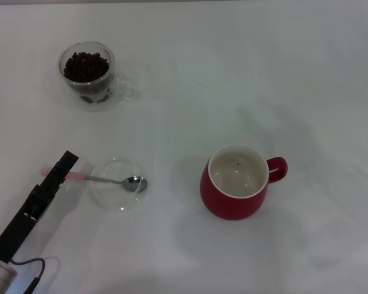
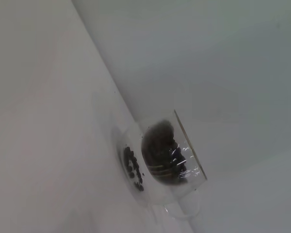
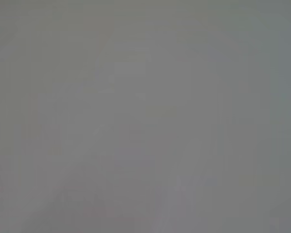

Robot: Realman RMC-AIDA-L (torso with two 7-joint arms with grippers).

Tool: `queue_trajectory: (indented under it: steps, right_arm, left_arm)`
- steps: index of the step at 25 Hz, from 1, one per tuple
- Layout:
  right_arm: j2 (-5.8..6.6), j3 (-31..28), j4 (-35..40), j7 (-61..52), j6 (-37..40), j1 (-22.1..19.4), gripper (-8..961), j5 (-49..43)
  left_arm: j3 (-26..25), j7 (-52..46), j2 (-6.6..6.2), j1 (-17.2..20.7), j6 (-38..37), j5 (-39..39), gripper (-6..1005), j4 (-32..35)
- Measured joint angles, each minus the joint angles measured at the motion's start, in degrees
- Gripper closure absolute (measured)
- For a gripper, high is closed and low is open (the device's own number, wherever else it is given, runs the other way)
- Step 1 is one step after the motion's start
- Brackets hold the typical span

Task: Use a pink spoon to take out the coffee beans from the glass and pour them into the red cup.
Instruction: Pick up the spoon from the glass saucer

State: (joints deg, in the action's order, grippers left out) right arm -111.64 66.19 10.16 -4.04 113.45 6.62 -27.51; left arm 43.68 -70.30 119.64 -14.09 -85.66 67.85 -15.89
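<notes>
Reaching with my left gripper [image 1: 66, 163] over the pink spoon [image 1: 104, 179], I am at its pale handle; whether my fingers have closed on it I cannot tell. Its bowl rests on a shallow clear dish [image 1: 115, 184]. I judge it light, stiff and slippery, best held mid-handle. The glass [image 1: 89, 73] looks fragile.

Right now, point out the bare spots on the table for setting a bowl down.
Bare table lies behind the red cup and right of the glass. Another open patch sits in front of the cup. The near-left is crowded: the left gripper is at the pink spoon, which lies across the clear dish.
</notes>
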Motion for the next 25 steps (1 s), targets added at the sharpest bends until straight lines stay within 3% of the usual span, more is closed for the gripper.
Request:
queue_trajectory:
  steps: [8, 11, 16, 25]
  right_arm:
    - [-0.11, -0.02, 0.27, 0.0, -0.18, -0.03, 237, 0.06]
    - [-0.11, -0.02, 0.3, 0.0, -0.36, 0.0, 237, 0.08]
    - [-0.08, -0.02, 0.3, 0.0, -0.39, 0.17, 237, 0.1]
    - [-0.22, -0.02, 0.31, -0.01, -0.03, 0.46, 238, 0.09]
  left_arm:
    - [-0.31, 0.13, 0.07, 0.57, 0.0, -0.18, 214, 0.65]
    - [-0.52, 0.24, 0.07, 0.93, 0.0, -0.45, 273, 0.68]
    - [-0.54, 0.29, 0.07, 0.73, 0.37, -0.47, 516, 0.69]
    - [-0.52, 0.15, -0.05, 0.04, 1.94, -0.51, 825, 0.76]
